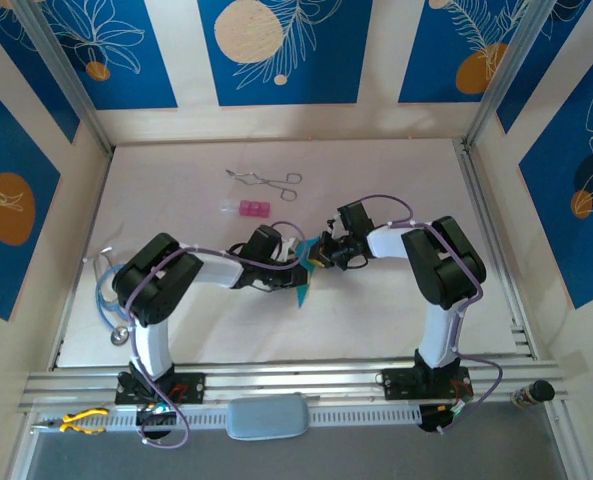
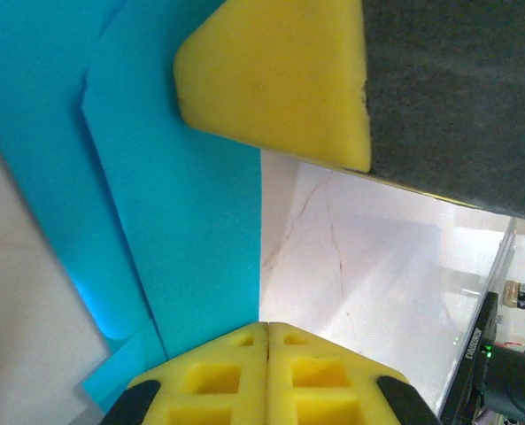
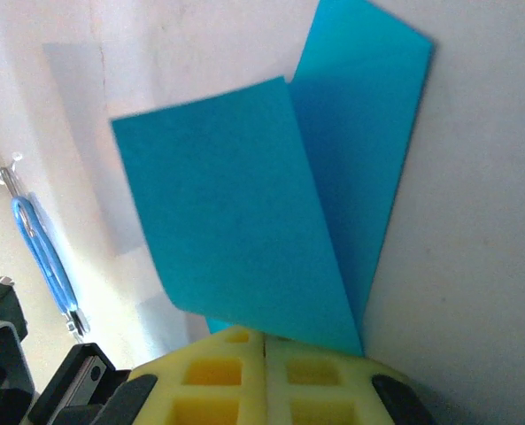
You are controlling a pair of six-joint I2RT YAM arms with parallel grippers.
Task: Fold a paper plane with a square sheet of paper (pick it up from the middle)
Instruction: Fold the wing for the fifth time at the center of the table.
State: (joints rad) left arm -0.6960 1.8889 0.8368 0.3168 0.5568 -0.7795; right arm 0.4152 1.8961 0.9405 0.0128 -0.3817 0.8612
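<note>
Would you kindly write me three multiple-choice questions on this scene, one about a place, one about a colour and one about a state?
1. Where do the metal forceps lie?
A. On the far part of the table, beyond the pink block.
B. Between the arm bases.
C. On top of the right arm.

2. What colour are the fingers of the right gripper?
A. Red.
B. Yellow.
C. White.

3. How does the right gripper stand?
A. Wide open.
B. Shut on the cyan paper.
C. Shut on the pink block.

Answers: 1 A, the top view shows them past the block. 2 B, the right wrist view shows yellow fingers. 3 B, the fingers meet there with the paper coming out from between them.
</note>
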